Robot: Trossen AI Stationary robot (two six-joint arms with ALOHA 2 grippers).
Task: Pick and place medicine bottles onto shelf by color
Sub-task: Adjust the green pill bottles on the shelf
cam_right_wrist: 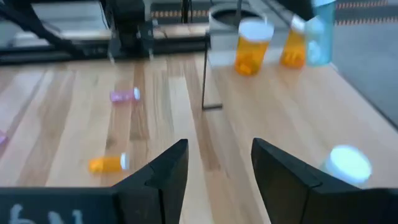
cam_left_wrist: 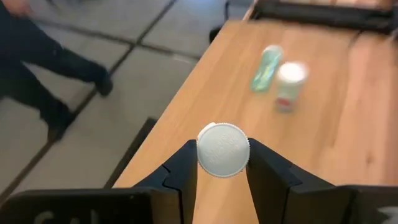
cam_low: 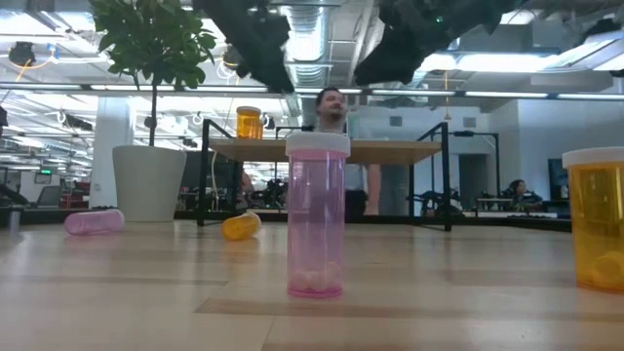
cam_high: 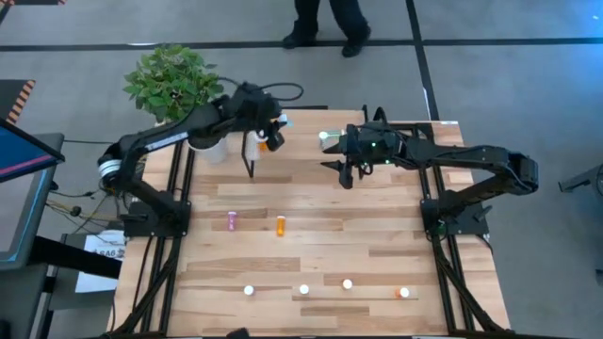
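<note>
My left gripper [cam_high: 267,135] is over the left end of the shelf [cam_high: 311,127] and is shut on a blue medicine bottle [cam_low: 249,122] with a white cap [cam_left_wrist: 222,149]. A pale teal bottle [cam_left_wrist: 266,67] and a white bottle [cam_left_wrist: 289,84] stand farther along the shelf top [cam_left_wrist: 323,124]. My right gripper [cam_high: 346,175] is open and empty above the table, near the shelf's middle; its wrist view [cam_right_wrist: 217,168] looks across the table. On the table a pink bottle [cam_high: 232,220] and an orange bottle [cam_high: 281,225] lie on their sides. My left gripper pinches the blue bottle's white cap [cam_left_wrist: 222,149] between its two fingers, one finger [cam_left_wrist: 184,169] on each side. The fingers come from above, at a slant. The bottle hangs upright below them [cam_low: 249,122]; whether its base touches the shelf top I cannot tell.
Several capped bottles stand in a row near the table's near edge [cam_high: 303,290], among them a pink one [cam_low: 317,219] and an orange one [cam_low: 597,219]. A potted plant [cam_high: 174,80] stands at the far left corner. A person [cam_high: 325,24] stands beyond the far edge.
</note>
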